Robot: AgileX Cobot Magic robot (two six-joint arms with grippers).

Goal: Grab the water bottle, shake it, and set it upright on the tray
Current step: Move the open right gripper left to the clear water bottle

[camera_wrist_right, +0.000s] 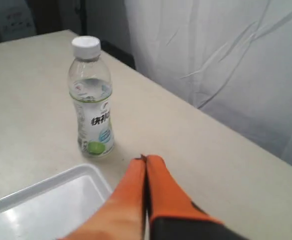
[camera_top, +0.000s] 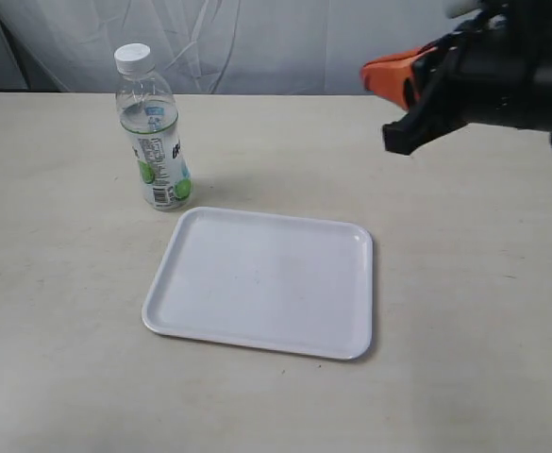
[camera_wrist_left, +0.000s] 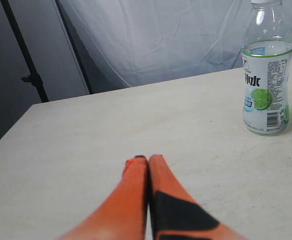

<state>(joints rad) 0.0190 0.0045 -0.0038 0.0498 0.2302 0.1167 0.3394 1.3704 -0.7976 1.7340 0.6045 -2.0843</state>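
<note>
The water bottle [camera_top: 153, 142] stands upright on the table just behind the far left corner of the white tray [camera_top: 266, 283]. It is clear, with a white cap and a green-and-white label. My right gripper [camera_top: 375, 74] hovers high at the back right, well away from the bottle, its orange fingers pressed together and holding nothing. In the right wrist view the bottle [camera_wrist_right: 92, 100] and a tray corner [camera_wrist_right: 46, 200] lie beyond the shut gripper [camera_wrist_right: 146, 159]. My left gripper [camera_wrist_left: 146, 158] is shut and empty, with the bottle [camera_wrist_left: 265, 75] some way off; this gripper is outside the exterior view.
The beige table [camera_top: 464, 283] spreads around the tray. A white curtain [camera_top: 285, 47] hangs behind the table's far edge. A dark stand pole [camera_wrist_left: 28, 55] shows past the table's edge in the left wrist view.
</note>
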